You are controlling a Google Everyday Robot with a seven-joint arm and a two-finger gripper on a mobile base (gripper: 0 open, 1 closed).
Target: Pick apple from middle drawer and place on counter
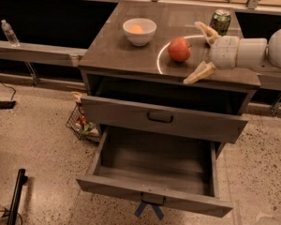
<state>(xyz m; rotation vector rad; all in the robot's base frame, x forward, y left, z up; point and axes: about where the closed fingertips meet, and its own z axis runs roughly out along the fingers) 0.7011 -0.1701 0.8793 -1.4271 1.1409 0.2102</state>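
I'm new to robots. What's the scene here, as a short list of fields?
apple: on the counter, inside the white ring, not gripped
gripper: open, beside the apple, above the counter
middle drawer: pulled open, looks empty
white bowl: on the counter, small orange fruit inside
green can: behind the gripper

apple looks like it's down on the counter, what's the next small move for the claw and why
Probably draw the claw straight back toward its arm, away from the apple. Its fingers are spread wide, neither seeming to touch it, and the apple sits on the counter inside the white ring.
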